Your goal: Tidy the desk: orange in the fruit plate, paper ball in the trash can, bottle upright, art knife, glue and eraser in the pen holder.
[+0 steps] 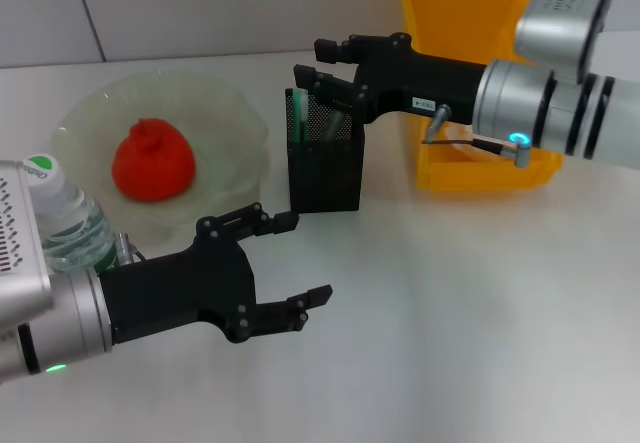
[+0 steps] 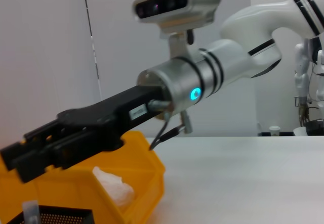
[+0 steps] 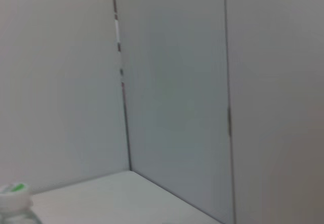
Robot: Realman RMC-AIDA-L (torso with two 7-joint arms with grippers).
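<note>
The orange (image 1: 152, 160) lies in the fruit plate (image 1: 235, 113). Behind my left arm the bottle (image 1: 62, 213) stands upright; its cap (image 3: 12, 191) also shows in the right wrist view. The pen holder (image 1: 325, 168) holds the art knife (image 1: 300, 111) and the grey glue (image 1: 331, 123). My right gripper (image 1: 315, 63) hovers open just above the holder's rim, holding nothing. My left gripper (image 1: 305, 258) is open and empty low over the table in front of the holder. The paper ball (image 2: 114, 183) lies in the trash can (image 1: 470, 168). The eraser is hidden.
The trash can stands at the back right, close beside the pen holder, with my right arm (image 2: 202, 82) reaching over it. A wall runs behind the table. Bare tabletop (image 1: 480, 313) lies at the front right.
</note>
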